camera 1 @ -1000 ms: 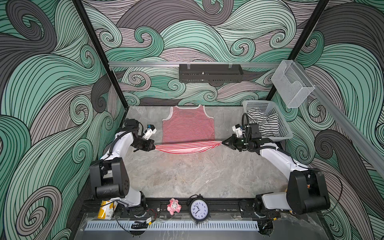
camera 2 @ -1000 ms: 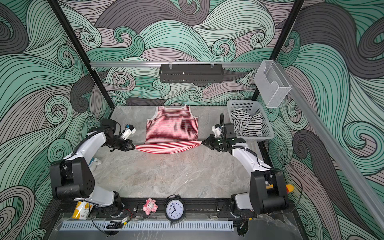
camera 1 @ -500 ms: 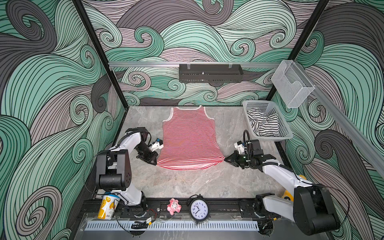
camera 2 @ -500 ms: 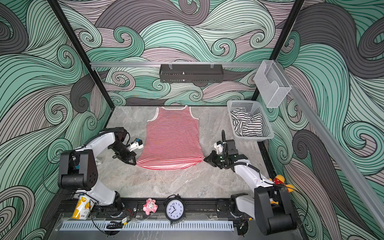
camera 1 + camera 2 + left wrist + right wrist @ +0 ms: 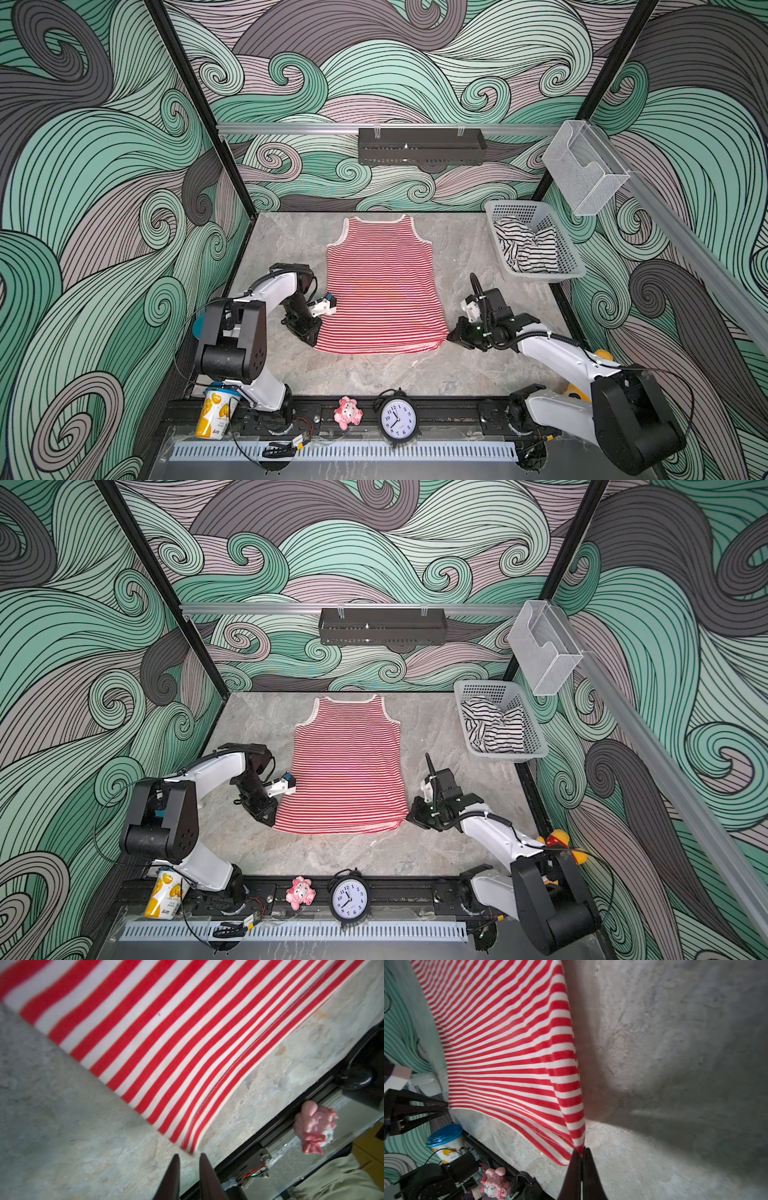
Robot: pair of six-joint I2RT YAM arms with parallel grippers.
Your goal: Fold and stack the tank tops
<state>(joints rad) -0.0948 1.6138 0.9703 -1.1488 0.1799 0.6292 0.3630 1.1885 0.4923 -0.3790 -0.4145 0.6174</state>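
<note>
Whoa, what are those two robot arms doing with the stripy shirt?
They're folding tank tops. The red-and-white tank top lies spread flat on the table, not folded yet. The right tool pinches one bottom corner; the left tool sits at the other corner with its jaws slightly apart. The black-and-white tank top waits crumpled in the white basket.

Hour numerals 1 to 12 — printed round the clock (image 5: 397, 420).

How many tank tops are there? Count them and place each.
2. The red-striped tank top lies spread on the table; the black-striped tank top sits crumpled in the white basket, which might hide more underneath.
</note>
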